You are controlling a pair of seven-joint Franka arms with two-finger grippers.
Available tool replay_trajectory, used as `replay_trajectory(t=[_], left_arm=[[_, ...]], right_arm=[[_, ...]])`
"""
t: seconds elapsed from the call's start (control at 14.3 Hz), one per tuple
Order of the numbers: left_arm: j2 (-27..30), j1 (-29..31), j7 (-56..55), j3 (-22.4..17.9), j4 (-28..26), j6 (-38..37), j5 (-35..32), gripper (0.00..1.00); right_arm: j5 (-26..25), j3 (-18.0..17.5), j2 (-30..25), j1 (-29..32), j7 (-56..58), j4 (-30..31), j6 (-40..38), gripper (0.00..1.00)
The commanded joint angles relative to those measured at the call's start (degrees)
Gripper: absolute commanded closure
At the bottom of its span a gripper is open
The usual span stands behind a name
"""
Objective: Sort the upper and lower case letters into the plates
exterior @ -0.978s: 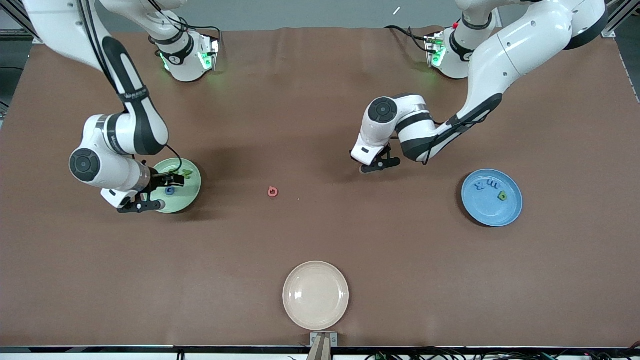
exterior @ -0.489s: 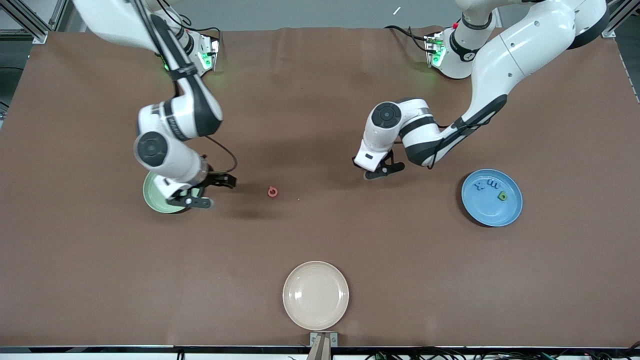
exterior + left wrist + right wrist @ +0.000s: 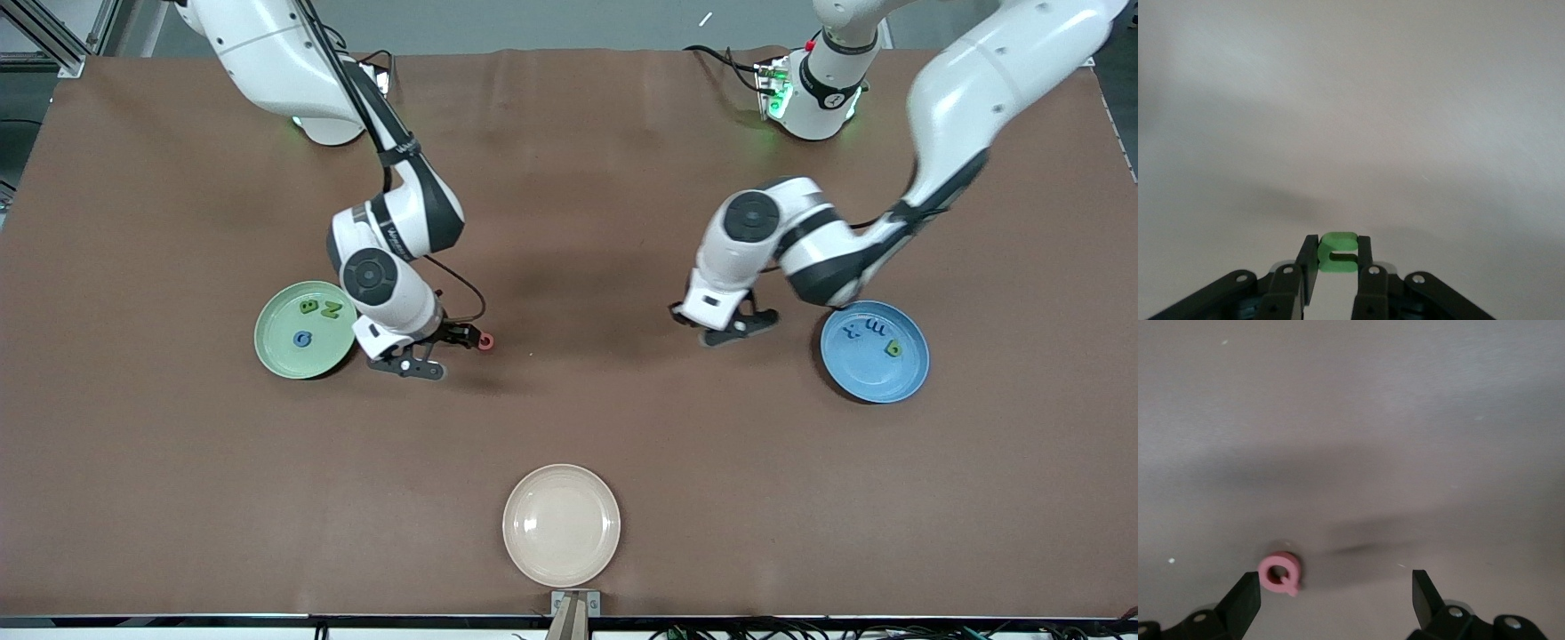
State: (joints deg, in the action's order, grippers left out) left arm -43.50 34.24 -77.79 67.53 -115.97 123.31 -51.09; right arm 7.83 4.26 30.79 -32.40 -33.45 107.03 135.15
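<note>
Letters first: I saw the pink letter [image 3: 484, 340] lying on the brown table [image 3: 569, 222] between the mint green and blue plates, nearer the green one, with the right gripper [image 3: 444, 352] low over the cloth just beside it; in the right wrist view that letter [image 3: 1280, 572] sat close to one finger [image 3: 1241, 603], jaws spread wide with nothing between them, fingertips cut off by the frame edge. Left gripper [image 3: 733, 326] hovered over bare table near the blue plate [image 3: 875, 377]; from the front I couldn't see its load, but its wrist view showed the jaws clamped on a small green letter [image 3: 1337, 253], fingers [image 3: 1306, 267] partly cropped. The blue plate, toward the left arm's end, held three small letters I couldn't read, one greenish, two blue against blue. The mint green plate [image 3: 276, 351], toward the right arm's end, held two green letters and a blue one; the right arm covered part of its rim. The cream plate [image 3: 561, 524] sat nearest the front camera.
</note>
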Motion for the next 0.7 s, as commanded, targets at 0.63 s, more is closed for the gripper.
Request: replay_trajectory(t=[0.63], left_arm=[[0.61,24.64,31.98,1.65,-1.63,-2.28,0.12,0.86]], right_arm=[[0.08,0.75,4.98,-5.57,-7.59,0.63,8.03,0.14]])
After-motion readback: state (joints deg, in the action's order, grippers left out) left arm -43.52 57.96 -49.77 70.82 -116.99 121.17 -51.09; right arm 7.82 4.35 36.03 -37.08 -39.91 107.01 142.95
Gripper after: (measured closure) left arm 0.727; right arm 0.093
